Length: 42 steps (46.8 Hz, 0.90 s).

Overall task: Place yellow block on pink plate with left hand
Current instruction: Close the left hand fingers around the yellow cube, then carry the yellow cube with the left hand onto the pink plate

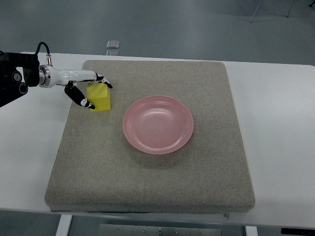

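While gripped by left hand, yellow block near mat edge

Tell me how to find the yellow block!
Look at the big grey mat on the white table. Left of the pink plate, the left hand wraps around the yellow block. It is the only yellow thing there.

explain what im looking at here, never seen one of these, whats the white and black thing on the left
That is a robot's left hand, white with black-tipped fingers, on an arm entering from the left. The single camera looks steeply down. A white table carries a grey mat. On the mat sit a yellow block and an empty pink plate, apart from each other. The fingers are closed around the block, which looks still on the mat. No right hand shows.
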Each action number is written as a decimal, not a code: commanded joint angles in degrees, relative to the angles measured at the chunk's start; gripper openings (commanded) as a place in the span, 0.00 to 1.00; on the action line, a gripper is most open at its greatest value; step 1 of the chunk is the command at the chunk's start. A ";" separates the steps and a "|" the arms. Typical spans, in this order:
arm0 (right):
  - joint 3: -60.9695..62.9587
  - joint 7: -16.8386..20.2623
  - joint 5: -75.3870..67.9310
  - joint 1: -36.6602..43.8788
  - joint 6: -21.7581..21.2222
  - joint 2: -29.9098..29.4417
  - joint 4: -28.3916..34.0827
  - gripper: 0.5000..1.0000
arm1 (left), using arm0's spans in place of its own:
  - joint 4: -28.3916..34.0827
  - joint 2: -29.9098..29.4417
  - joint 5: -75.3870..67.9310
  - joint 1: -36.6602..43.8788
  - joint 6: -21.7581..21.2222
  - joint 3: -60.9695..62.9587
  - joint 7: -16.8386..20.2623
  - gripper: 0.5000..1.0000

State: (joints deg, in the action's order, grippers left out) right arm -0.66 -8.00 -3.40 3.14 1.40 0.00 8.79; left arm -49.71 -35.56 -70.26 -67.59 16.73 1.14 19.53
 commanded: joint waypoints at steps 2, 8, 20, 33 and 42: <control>0.05 0.00 -0.03 0.03 0.01 0.00 0.00 0.85 | 0.49 0.23 -0.05 0.00 -0.82 0.09 -0.02 0.08; 0.05 0.00 -0.03 0.03 0.01 0.00 0.00 0.85 | 0.49 0.23 -0.05 -0.09 -1.00 -0.17 -0.02 0.00; 0.05 0.00 -0.03 0.03 0.01 0.00 0.00 0.85 | 0.49 0.23 0.12 -0.79 -1.97 -0.61 -0.02 0.00; -0.04 0.00 -0.03 0.03 0.01 0.00 0.00 0.85 | -0.38 0.23 0.12 -1.93 -2.76 -1.93 -0.02 0.00; 0.05 0.00 -0.03 0.02 0.01 0.00 0.00 0.85 | -2.31 0.31 0.39 -3.95 -2.76 -3.07 -0.02 0.00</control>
State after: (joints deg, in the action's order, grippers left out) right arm -0.68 -8.00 -3.41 3.13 1.42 0.00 8.79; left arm -51.06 -35.28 -69.87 -70.86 13.97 -1.48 19.51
